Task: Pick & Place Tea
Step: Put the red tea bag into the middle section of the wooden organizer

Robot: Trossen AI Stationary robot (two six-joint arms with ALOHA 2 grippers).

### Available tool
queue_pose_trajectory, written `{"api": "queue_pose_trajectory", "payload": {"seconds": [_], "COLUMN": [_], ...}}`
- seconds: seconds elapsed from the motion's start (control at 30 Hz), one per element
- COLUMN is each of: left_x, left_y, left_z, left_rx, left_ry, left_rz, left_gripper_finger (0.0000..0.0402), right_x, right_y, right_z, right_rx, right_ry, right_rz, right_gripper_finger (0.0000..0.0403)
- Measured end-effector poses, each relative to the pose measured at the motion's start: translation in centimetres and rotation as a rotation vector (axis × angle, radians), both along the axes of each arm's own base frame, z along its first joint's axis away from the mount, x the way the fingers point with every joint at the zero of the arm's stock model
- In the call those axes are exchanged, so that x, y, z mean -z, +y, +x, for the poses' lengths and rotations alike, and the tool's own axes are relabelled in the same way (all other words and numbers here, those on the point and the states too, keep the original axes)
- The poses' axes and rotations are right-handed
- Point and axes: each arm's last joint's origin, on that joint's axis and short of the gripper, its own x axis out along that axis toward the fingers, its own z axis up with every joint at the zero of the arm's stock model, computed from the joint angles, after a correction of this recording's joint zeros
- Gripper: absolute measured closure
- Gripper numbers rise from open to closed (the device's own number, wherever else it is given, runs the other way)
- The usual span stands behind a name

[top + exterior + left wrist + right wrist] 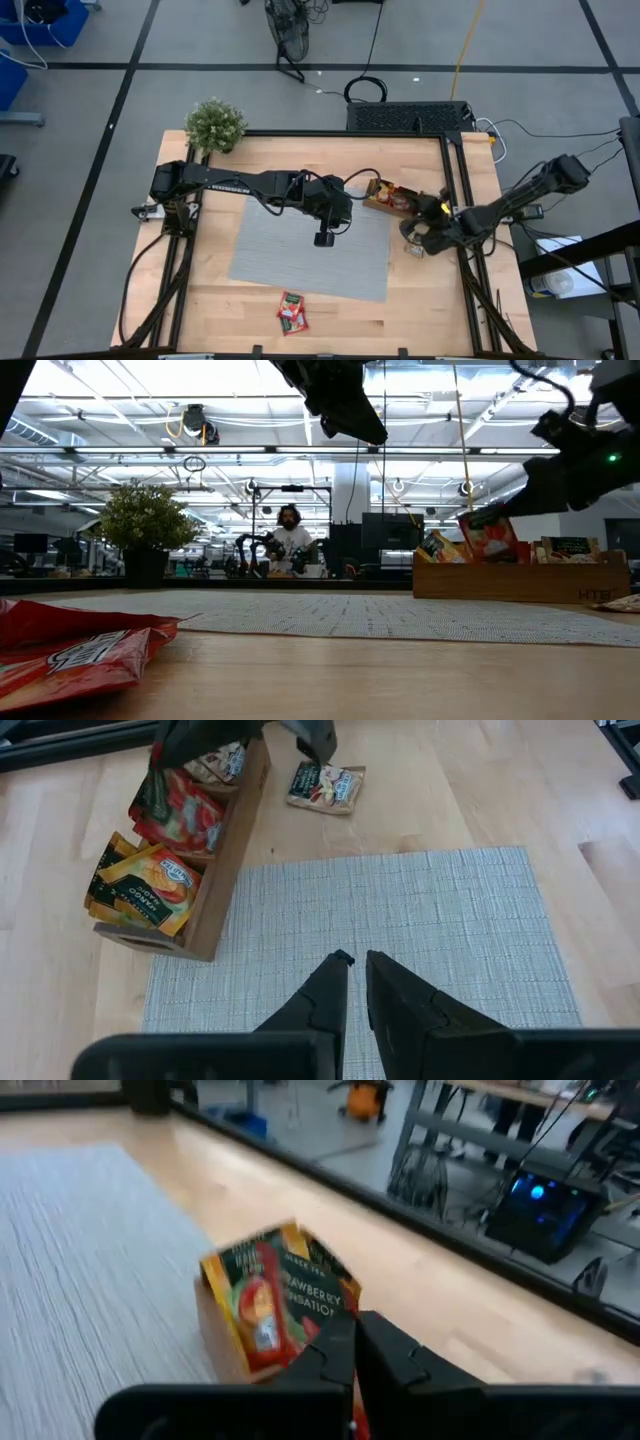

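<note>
The brown wooden tray (385, 196) stands past the grey mat's (300, 255) far right corner. Red, orange-yellow and pale tea sachets (165, 830) stand upright in it. One pale-and-green sachet (413, 248) lies flat on the wood beside the mat. Two red sachets (293, 312) lie near the table's near edge. My left gripper (355, 960) hovers above the mat, slightly open and empty. My right gripper (422, 228) is at the tray's right end, shut, with a red sachet (490, 538) below it. My right gripper comes down slanting from the table's right side. A strip of red (363, 1423) shows between its shut fingers. In the low view the red sachet's upper corner (503, 512) meets the fingers, and the sachet hangs tilted above the tray's wall (520, 582). The exact place of contact is hidden by the gripper.
A potted plant (215, 125) stands at the table's far left corner. Black frame rails run along the left and right table edges. A person (290, 540) sits far behind the table. The mat's middle and the wood at the near left lie bare.
</note>
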Motion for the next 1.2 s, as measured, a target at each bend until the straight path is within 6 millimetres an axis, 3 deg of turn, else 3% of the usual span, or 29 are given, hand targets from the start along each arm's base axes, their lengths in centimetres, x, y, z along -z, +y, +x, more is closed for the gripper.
{"api": "queue_pose_trajectory", "payload": {"seconds": [0.5, 1.2], "left_x": [0.0, 0.0], "left_y": [0.0, 0.0], "left_z": [0.0, 0.0], "left_rx": [-0.007, -0.016], "left_ry": [0.000, 0.003], "left_rz": [-0.006, -0.016], "left_gripper_finger": [0.0353, 0.0353], "right_x": [1.5, 2.1], "right_y": [1.7, 0.7], "right_z": [-0.2, -2.2], "right_rx": [-0.014, 0.012], "right_ry": [-0.047, 0.146], "right_rz": [-0.057, 0.026], "right_gripper_finger": [0.0403, 0.0403]}}
